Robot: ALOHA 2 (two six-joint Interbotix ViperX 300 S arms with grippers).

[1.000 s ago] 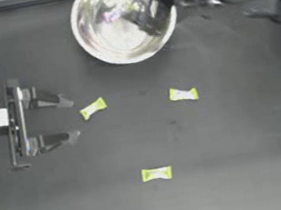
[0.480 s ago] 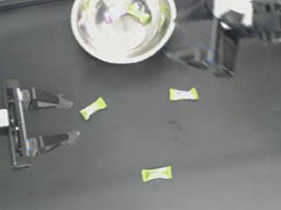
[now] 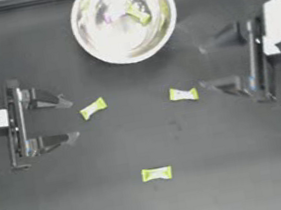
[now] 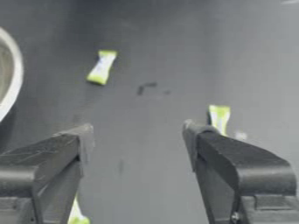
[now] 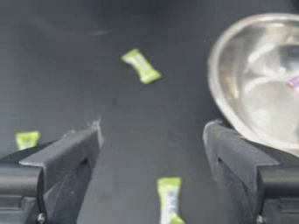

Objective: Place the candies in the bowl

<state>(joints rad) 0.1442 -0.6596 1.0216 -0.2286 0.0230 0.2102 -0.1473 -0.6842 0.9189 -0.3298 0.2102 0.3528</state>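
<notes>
Right gripper (image 3: pixel 211 66) pulled back from shiny silver bowl (image 3: pixel 96 48), fingers wide, empty. Two candies (image 3: pixel 137 12) inside; three yellow-green wrapped ones (image 3: pixel 183 94) left on surface. Left gripper (image 3: pixel 70 120) idle, wide.

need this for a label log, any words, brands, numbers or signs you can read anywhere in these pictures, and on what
None can be read in any view.
Candies on the table: wrappers show only yellow-green ends and white middles; any print is too small and blurred to tell.
Candies in the bowl: no print legible.
Left gripper, right gripper and table: no markings visible.
</notes>
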